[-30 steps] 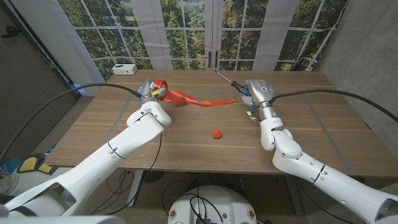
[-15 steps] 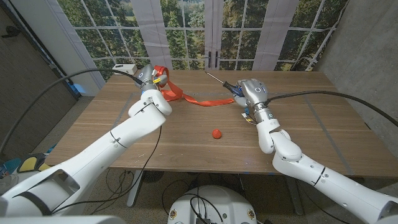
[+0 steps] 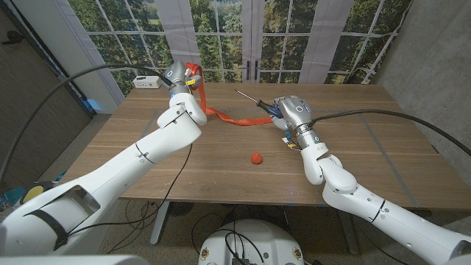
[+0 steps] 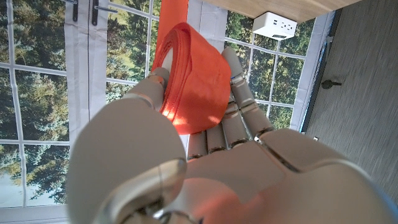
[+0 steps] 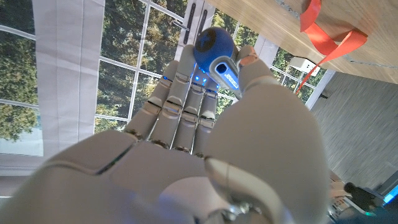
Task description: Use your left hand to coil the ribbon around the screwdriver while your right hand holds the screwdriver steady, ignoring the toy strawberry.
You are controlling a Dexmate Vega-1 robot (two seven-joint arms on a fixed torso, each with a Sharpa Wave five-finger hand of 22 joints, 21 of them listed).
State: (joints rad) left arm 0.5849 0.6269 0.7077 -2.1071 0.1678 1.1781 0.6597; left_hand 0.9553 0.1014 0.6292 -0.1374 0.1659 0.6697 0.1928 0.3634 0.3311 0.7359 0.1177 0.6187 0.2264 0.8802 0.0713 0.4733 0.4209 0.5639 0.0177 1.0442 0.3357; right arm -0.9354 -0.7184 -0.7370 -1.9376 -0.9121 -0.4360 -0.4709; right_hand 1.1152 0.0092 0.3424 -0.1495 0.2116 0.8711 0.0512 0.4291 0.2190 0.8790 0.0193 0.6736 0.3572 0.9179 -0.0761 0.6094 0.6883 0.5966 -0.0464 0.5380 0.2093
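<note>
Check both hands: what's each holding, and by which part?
Left hand holds the ribbon by its wound-up end, the roll gripped in its fingers. Right hand holds the screwdriver by its blue handle; the shaft juts free.

Wooden table with toy strawberry

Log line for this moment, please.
left hand: holds ribbon roll, raised | right hand: grips screwdriver | toy strawberry: untouched

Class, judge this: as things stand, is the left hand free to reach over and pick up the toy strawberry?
Probably not: the left hand grips the ribbon roll, raised at the table's far side. The toy strawberry lies in the open mid-table.
</note>
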